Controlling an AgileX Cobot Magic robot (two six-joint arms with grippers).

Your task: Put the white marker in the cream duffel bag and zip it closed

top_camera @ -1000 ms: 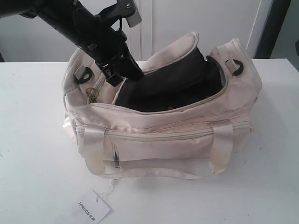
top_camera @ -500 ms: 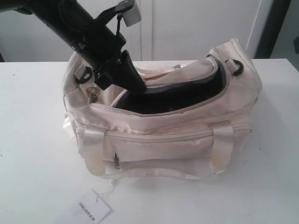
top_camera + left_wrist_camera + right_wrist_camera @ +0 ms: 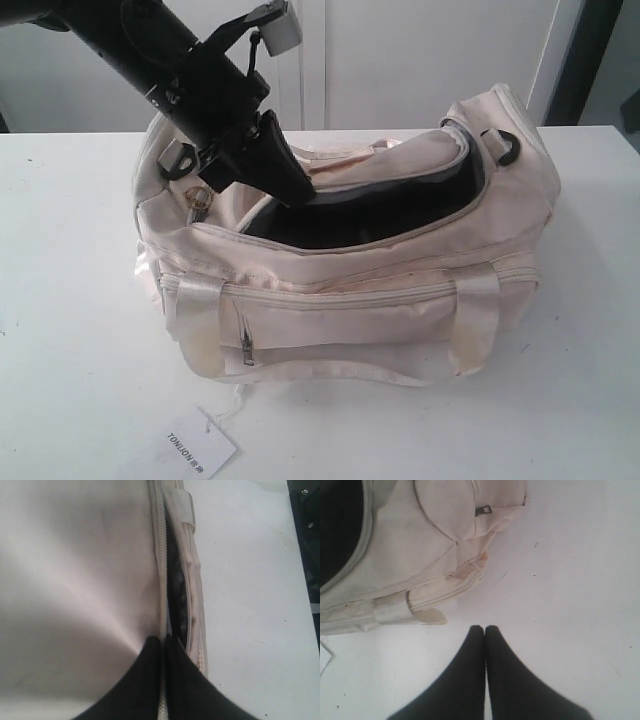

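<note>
The soft cream duffel bag (image 3: 380, 320) lies long-axis left to right on the counter (image 3: 80, 380), satin handles (image 3: 200, 300) nearest. Its dark-lined mouth (image 3: 390, 212) gapes rightward from my left end effector (image 3: 292, 188), pinched closed on the zip line (image 3: 161, 570). My right end effector (image 3: 485, 629), closed and empty, hangs beside the bag. I cannot see the white marker.

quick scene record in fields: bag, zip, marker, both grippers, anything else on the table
bag: cream duffel bag on white table
top zip: partly open, dark lining showing
marker: not visible in any view
left gripper: shut, tips at the top zip's track
right gripper: shut, empty, over bare table beside the bag
other: paper tag on table, camera side of bag
</note>
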